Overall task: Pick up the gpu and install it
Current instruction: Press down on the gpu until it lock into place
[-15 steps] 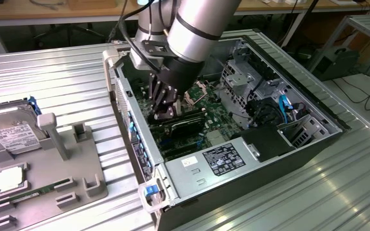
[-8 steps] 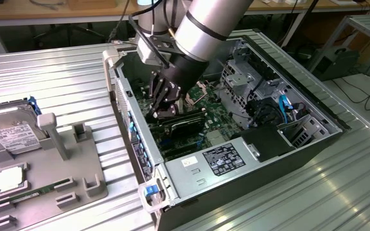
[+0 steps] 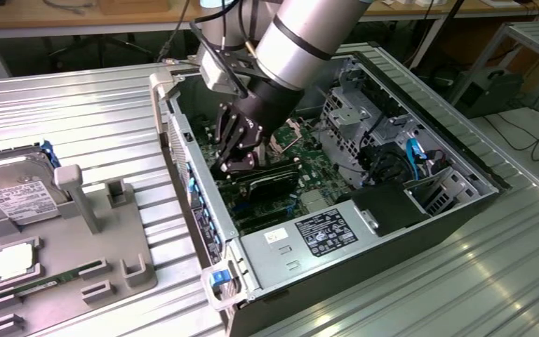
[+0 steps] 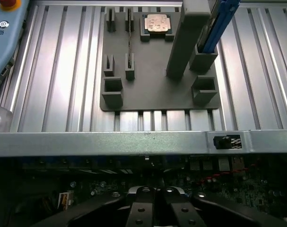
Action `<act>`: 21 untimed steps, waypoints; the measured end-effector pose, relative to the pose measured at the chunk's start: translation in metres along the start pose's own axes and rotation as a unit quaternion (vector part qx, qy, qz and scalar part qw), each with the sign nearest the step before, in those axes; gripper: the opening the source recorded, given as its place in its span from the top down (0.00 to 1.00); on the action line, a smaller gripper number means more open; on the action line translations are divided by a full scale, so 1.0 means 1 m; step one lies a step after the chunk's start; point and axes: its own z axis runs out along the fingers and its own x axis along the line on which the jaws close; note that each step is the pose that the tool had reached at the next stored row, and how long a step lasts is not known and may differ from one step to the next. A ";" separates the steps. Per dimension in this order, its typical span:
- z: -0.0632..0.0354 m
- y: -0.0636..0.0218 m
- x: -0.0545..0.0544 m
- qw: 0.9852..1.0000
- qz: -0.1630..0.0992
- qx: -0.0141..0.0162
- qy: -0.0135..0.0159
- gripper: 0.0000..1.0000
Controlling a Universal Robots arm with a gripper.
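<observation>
The gpu point(image 3: 267, 184), a dark card with a black cooler, lies in the motherboard point(image 3: 311, 158) inside the open computer case point(image 3: 293, 263). My gripper point(image 3: 233, 166) reaches down into the case, its tips right at the card's end nearest the case's rear wall. In the wrist view the two black fingers point(image 4: 142, 208) press together over the dark board, and nothing shows between them. Whether they touch the card I cannot tell.
On the exterior view's left a grey fixture point(image 3: 110, 260) holds a hard drive point(image 3: 12, 193), a processor point(image 3: 14, 261) and a memory stick point(image 3: 50, 284). The case's rear wall point(image 4: 134, 142) and drive cages point(image 3: 354, 116) close in around the arm. The table point(image 3: 92, 112) is ribbed metal.
</observation>
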 end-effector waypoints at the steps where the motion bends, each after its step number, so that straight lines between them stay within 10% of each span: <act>1: 0.0003 -0.0002 0.000 1.000 0.000 -0.001 0.000 0.89; 6: 0.0020 -0.0008 0.000 1.000 0.000 -0.011 0.000 0.89; 16: 0.0037 -0.0151 -0.001 1.000 0.000 -0.011 0.000 0.89; 18: 0.0034 -0.0170 -0.003 1.000 0.000 -0.008 0.001 0.89; 21: 0.0038 -0.0174 -0.006 1.000 -0.001 0.003 0.002 0.89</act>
